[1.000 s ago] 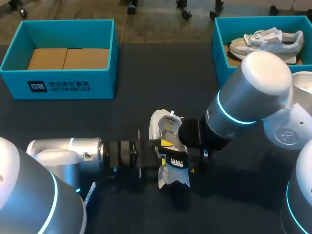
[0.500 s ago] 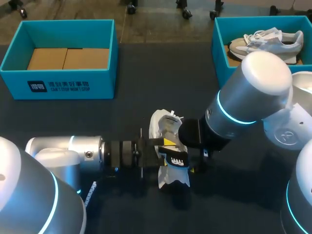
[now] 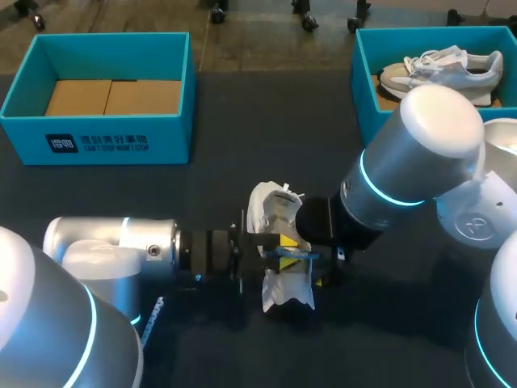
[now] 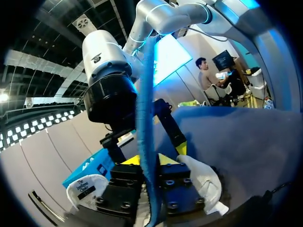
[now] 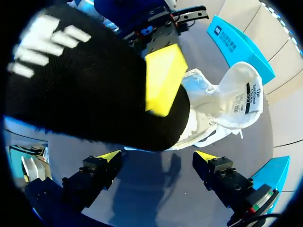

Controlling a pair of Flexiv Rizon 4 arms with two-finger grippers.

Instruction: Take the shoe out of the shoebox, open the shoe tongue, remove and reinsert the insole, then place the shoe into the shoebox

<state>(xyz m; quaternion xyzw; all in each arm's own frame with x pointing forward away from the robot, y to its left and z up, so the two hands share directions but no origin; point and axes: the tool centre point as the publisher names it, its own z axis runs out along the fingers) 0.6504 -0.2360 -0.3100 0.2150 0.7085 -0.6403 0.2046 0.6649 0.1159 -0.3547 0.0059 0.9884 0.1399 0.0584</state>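
Roughly at the middle of the table (image 3: 242, 137), a little toward six o'clock, the white shoe (image 3: 271, 212) lay outside both boxes, stretched from twelve o'clock to six o'clock. The left arm (image 3: 121, 246) came in from nine o'clock. The left claw (image 3: 283, 247) sat at the shoe's nine o'clock side and over its middle, clamped on the insole (image 3: 297, 254), which stood on edge and showed there only as a thin blue rim.

In the left wrist view the insole (image 4: 144, 118) ran as a narrow blue strip straight up from between that claw's fingers, with the white shoe (image 4: 203, 179) showing under and beside them. In the right wrist view the insole (image 5: 85, 85) turned its black face with white print, and one yellow fingertip (image 5: 163, 80) of the left claw pressed flat against it. The white shoe (image 5: 227, 101) lay just behind the insole.

The right claw (image 5: 157, 158) was spread wide, holding nothing, with the insole and shoe ahead of it. The right arm (image 3: 404, 178) came in from three o'clock, its wrist close at the shoe's three o'clock side.

At ten o'clock, well apart from the shoe, the near shoebox (image 3: 121, 141) held brown cardboard (image 3: 113, 97). At two o'clock the far shoebox (image 3: 363, 89) held a second shoe (image 3: 440, 69), grey and white.
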